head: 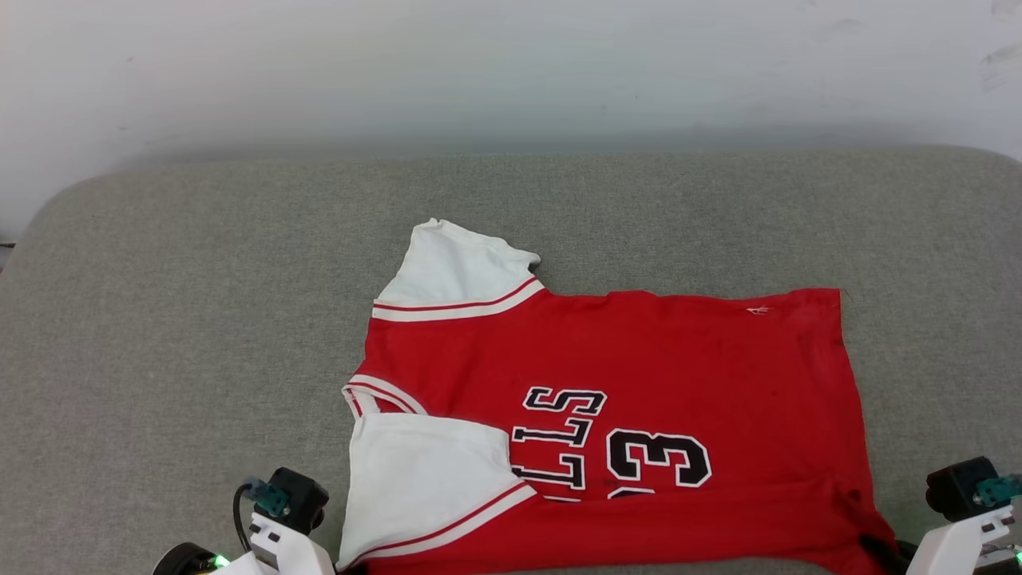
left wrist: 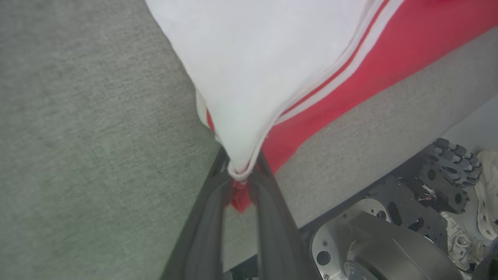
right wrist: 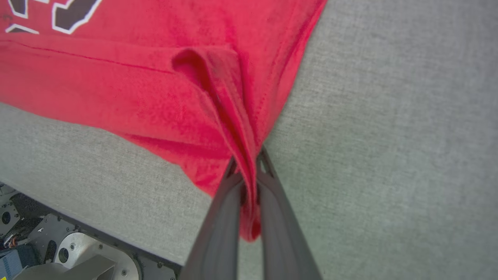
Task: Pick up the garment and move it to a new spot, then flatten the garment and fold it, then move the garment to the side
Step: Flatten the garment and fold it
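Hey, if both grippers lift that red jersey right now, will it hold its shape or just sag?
Probably sags: the garment bunches into folds where the right gripper pinches its hem, so it looks floppy. It seems light, thin cloth, unlikely to slip from the left gripper, shut on the sleeve corner.

Both ends of the garment's near edge run off the head view's bottom edge, so its outline there can't be traced. The near sleeve (head: 415, 471), folded inward, covers the start of the lettering (head: 559, 439). A red fold hides the lower ends of the letters and of the number 33 (head: 659, 459). The small pale mark (head: 758, 310) by the far edge is too small to read.

Left gripper (left wrist: 243, 171): tips buried in a pinch of white and red cloth, finger bases cut by the bottom edge. Right gripper (right wrist: 249, 165): likewise, tips lost in bunched red folds. In the right wrist view the lettering is cut off at the top left corner.

Left and right sides of the grey padded surface (head: 200, 319) run out of the head view.
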Tool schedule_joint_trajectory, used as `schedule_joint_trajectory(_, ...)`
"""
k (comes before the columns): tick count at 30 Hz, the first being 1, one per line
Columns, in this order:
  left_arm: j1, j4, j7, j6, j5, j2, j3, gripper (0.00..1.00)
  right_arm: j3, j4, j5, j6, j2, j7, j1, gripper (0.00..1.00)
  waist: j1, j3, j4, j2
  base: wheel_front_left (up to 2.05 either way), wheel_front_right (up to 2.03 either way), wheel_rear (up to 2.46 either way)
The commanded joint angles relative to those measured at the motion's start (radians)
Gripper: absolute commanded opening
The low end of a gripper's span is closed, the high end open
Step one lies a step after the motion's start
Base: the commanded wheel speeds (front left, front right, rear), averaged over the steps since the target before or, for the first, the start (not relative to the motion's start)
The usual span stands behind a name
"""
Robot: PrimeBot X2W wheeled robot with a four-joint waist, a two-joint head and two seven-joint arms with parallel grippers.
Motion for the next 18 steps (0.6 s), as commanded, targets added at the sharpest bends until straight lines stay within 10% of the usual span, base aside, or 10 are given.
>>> schedule_joint_trajectory(1, 0.011, 0.024, 0.0, -0.003, 0.0, -0.007, -0.002, 0.0, -0.001, 0.029, -0.008, -0.002, 0.016, 0.003, 0.008, 0.0, 0.0, 0.006, -0.001, 0.0, 0.0, 0.0, 0.0)
schedule_joint_trajectory(4, 0.007, 0.055, -0.003, -0.01, -0.005, -0.02, -0.007, 0.0, 0.011, 0.074, -0.023, -0.002, 0.033, -0.02, 0.003, 0.0, 0.0, 0.008, 0.0, 0.0, 0.0, 0.0, 0.0)
schedule_joint_trajectory(6, 0.011, 0.071, -0.01, -0.01, -0.013, -0.028, -0.001, 0.0, 0.006, 0.093, -0.019, -0.002, 0.048, -0.044, 0.0, 0.45, 0.0, 0.001, -0.001, 0.0, 0.0, 0.0, 0.0)
schedule_joint_trajectory(7, 0.013, 0.077, -0.018, -0.008, -0.012, -0.029, 0.002, 0.3, 0.002, 0.098, -0.019, -0.002, 0.054, -0.061, -0.002, 1.0, 0.0, -0.004, -0.002, 0.0, 0.0, 0.0, 0.0)
schedule_joint_trajectory(8, 0.012, 0.08, -0.028, -0.002, -0.006, -0.028, 0.007, 1.0, -0.003, 0.101, -0.022, -0.002, 0.058, -0.077, -0.004, 1.0, 0.0, -0.01, -0.002, 0.0, 0.0, 0.0, 0.0)
schedule_joint_trajectory(18, -0.048, -0.008, -0.161, 0.049, 0.048, 0.014, 0.084, 1.0, -0.169, 0.004, -0.148, -0.001, 0.122, -0.326, 0.01, 1.0, 0.0, -0.066, -0.009, 0.0, 0.0, 0.0, 0.0)
